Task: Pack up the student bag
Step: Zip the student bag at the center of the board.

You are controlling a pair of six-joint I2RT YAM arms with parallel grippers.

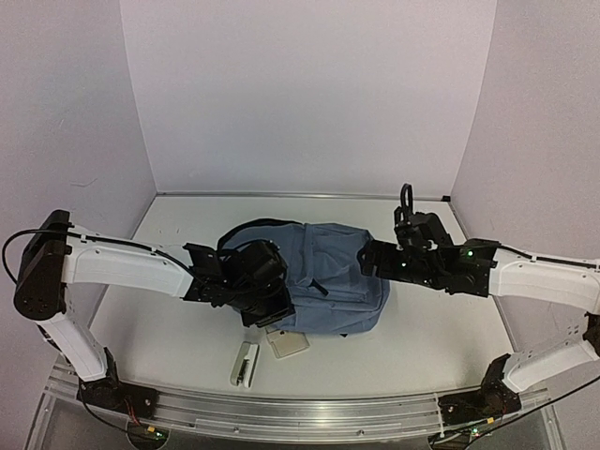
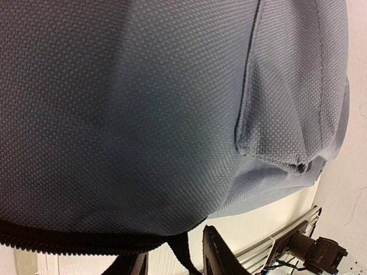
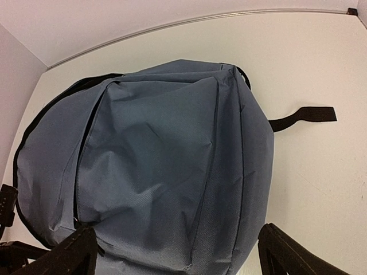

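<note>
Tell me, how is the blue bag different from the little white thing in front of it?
The bag is big, blue and soft; the white thing is small, narrow and looks hard. The bag fills the middle of the table; the white thing lies in front, nearer the rail. Both rest on the table.

**Student bag** (image 1: pixel 330 279): left end hidden beneath the left arm in the top view. It overfills the left wrist view and is cut by the lower edge of the right wrist view.

**Left gripper** (image 2: pixel 175 260): only two dark fingertips (image 2: pixel 218 255) show. A black strap (image 2: pixel 179 251) lies between the jaws; whether it is pinched cannot be told.

**Right gripper** (image 3: pixel 178 252): fingers (image 3: pixel 289 252) cut by the frame edge.

**Pale flat item** (image 1: pixel 287 342): partly under the bag, kind unclear.

**White item** (image 1: pixel 246 364) on the tabletop (image 1: pixel 422 347): looks like a stapler.
</note>
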